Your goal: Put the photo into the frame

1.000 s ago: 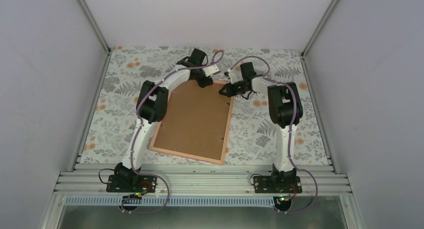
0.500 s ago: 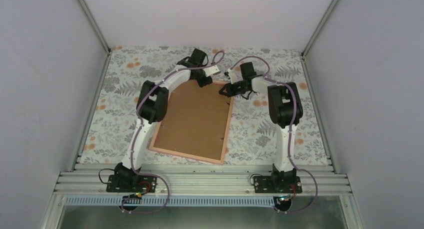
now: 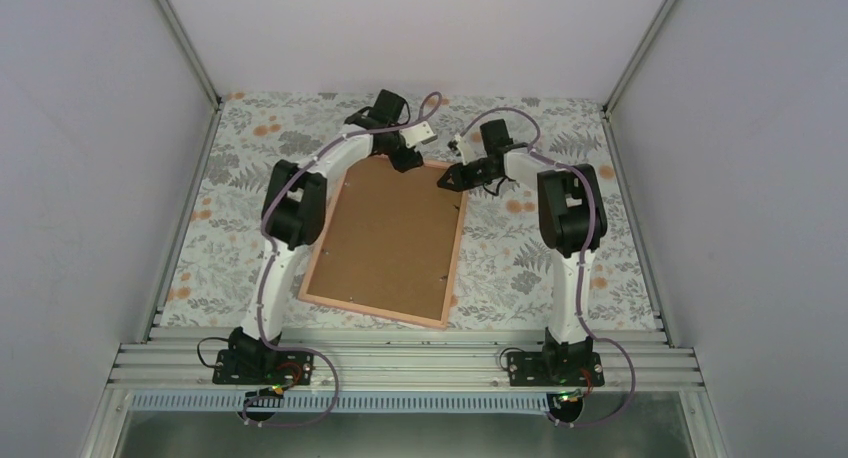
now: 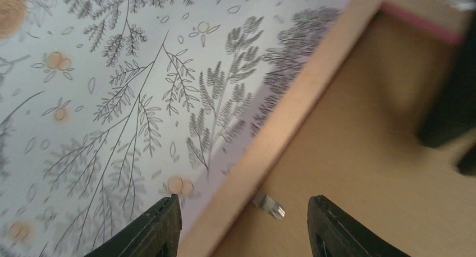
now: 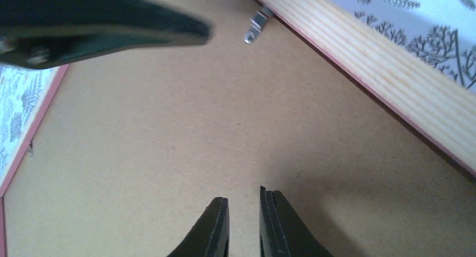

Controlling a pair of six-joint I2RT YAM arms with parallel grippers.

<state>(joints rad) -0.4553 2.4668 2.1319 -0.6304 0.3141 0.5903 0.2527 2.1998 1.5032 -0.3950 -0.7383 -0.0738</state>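
Frame [image 3: 456,260] risks skidding askew if left gripper [image 4: 242,201] (half-open, empty) misses the 12 o'clock tab [image 4: 269,204]; right gripper [image 5: 244,203] nearly closed, empty.

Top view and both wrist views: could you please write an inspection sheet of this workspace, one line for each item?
Surface: floral tablecloth covering the table.
Job's things: frame lying face down, brown backing board filling it, small metal tab at its edge; photo not seen in any view.
Clutter: nothing seen.
Grippers: left gripper open above the frame's edge, holding nothing; right gripper almost shut above the board, holding nothing.
Cables: purple cables running along both arms.
Surroundings: plain pale walls on three sides, metal rail at the near edge.
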